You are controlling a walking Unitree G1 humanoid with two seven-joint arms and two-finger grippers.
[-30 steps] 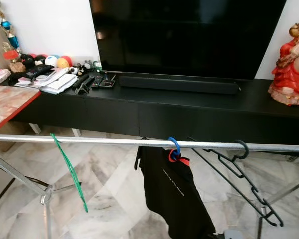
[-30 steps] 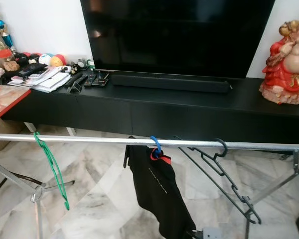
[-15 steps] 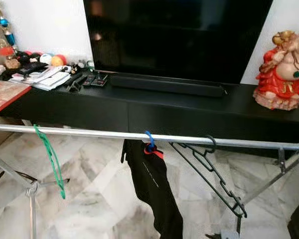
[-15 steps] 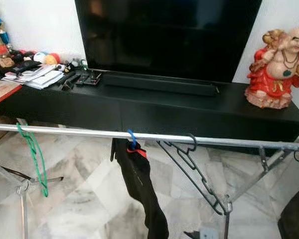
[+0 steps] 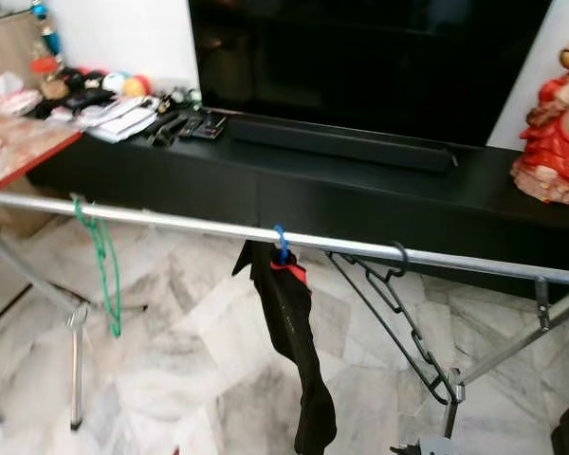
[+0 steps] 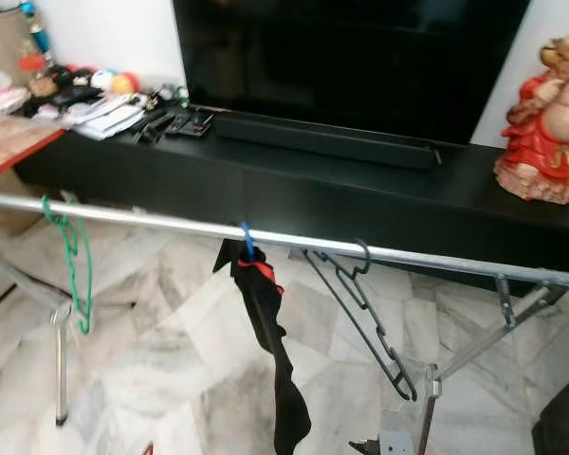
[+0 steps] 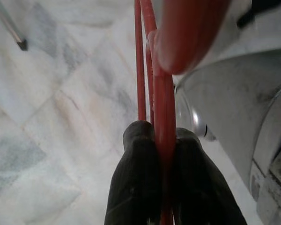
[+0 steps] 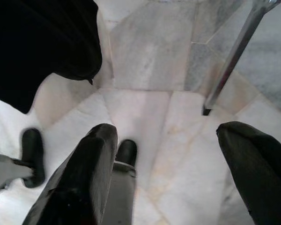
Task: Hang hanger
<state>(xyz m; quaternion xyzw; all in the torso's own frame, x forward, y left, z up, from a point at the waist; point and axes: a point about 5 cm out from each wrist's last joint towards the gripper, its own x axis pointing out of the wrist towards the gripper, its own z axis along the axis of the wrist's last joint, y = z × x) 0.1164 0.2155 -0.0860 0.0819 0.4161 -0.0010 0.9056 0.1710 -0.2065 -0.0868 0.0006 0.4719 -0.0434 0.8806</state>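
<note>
A thin red hanger (image 7: 149, 56) is pinched between the two black fingers of my left gripper (image 7: 161, 140), which is shut on it low over the marble floor. A silver drying-rack rail (image 5: 190, 222) crosses the scene in front of me. On it hang a green hanger (image 5: 102, 265) at the left, a blue hanger (image 5: 281, 244) carrying a black garment (image 5: 302, 341) in the middle, and a black hanger (image 5: 398, 313) to the right. My right gripper (image 8: 171, 138) is open above the floor, beside the garment's hem and a rack leg (image 8: 232, 56).
Behind the rail stands a long black TV console (image 5: 360, 204) with a big TV (image 5: 360, 57), a soundbar, remotes and clutter at its left, and a red statue (image 5: 555, 133) at its right. A red-edged table (image 5: 19, 152) is at the far left. Rack legs (image 5: 74, 365) stand on the marble floor.
The head view has shifted and tilted, so the rail now slopes down to the right. The hangers and garment keep their places on the rail.
</note>
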